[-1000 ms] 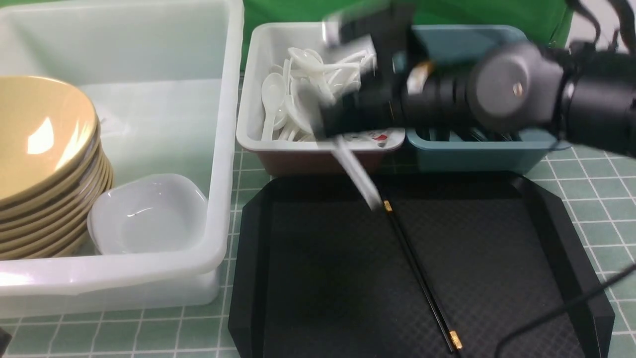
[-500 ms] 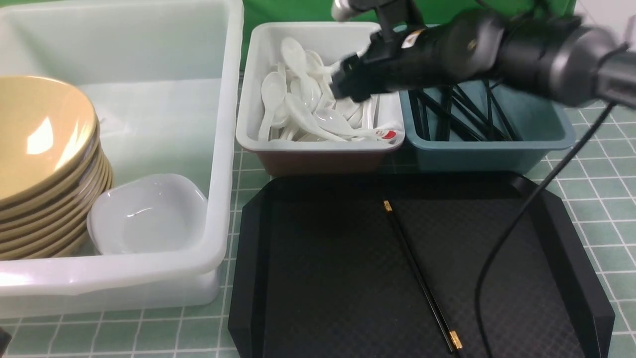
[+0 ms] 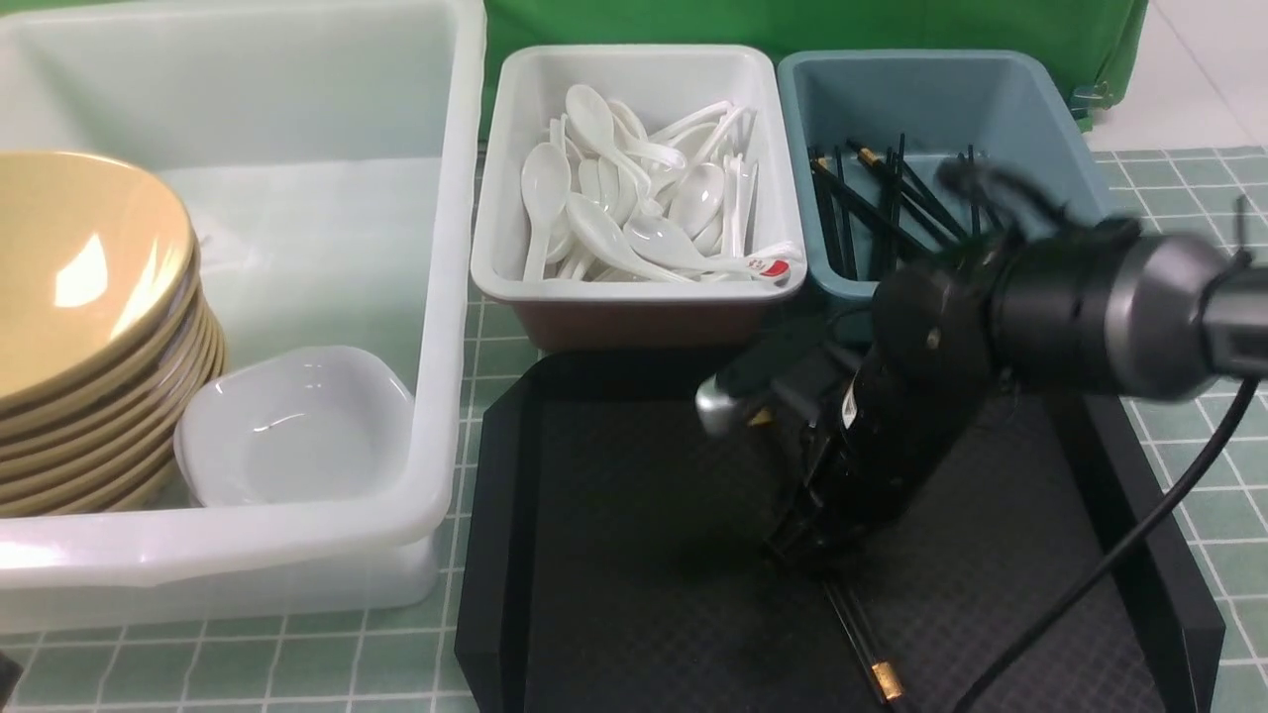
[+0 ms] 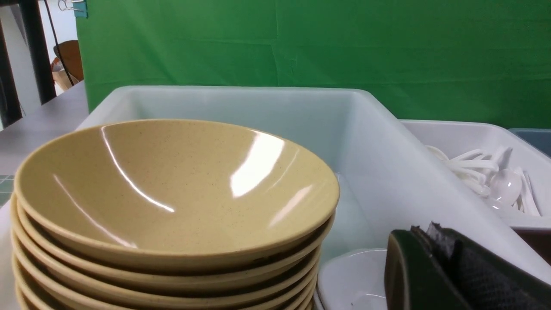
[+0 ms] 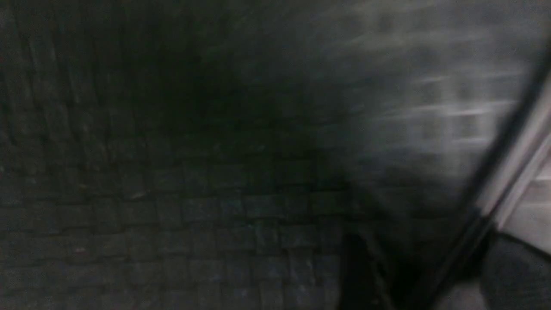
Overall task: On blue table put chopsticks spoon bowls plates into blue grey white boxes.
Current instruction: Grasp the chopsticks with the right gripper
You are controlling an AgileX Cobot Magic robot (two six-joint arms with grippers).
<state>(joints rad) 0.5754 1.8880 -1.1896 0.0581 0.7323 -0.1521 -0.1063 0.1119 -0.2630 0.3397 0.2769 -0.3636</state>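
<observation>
A green gridded surface (image 3: 297, 654) carries everything. On its left side stands a large white box (image 3: 451, 297). Right of it, on the near side, lies a black tray (image 3: 614, 555) with a textured floor. The right arm (image 3: 1090, 307) reaches in from the right and bends down over the middle of the tray.

Inside the large white box, against its left wall, sits a stack of tan bowls (image 3: 79, 277), nested and leaning a little. Just beside the stack, at the near wall, is a small white dish (image 3: 297, 426).

Behind the tray stand two smaller boxes, touching side by side. The blue-grey box (image 3: 941, 99) on the right holds black chopsticks (image 3: 872, 208), lying crossed. The white box (image 3: 634, 69) on the left holds a heap of white spoons (image 3: 634, 218).

Two loose chopsticks lie side by side on the tray floor, running diagonally. Their near ends, one with a gold band, show below the arm; the far part is hidden behind it.

The right fingers (image 3: 804, 530) point down at the tray floor, right over these chopsticks. In the blurred right wrist view they stand apart and released, with a dark diagonal line running between them.

The left fingers (image 4: 426, 275) show as one dark padded piece close to the bowls and the dish. They are clenched.
</observation>
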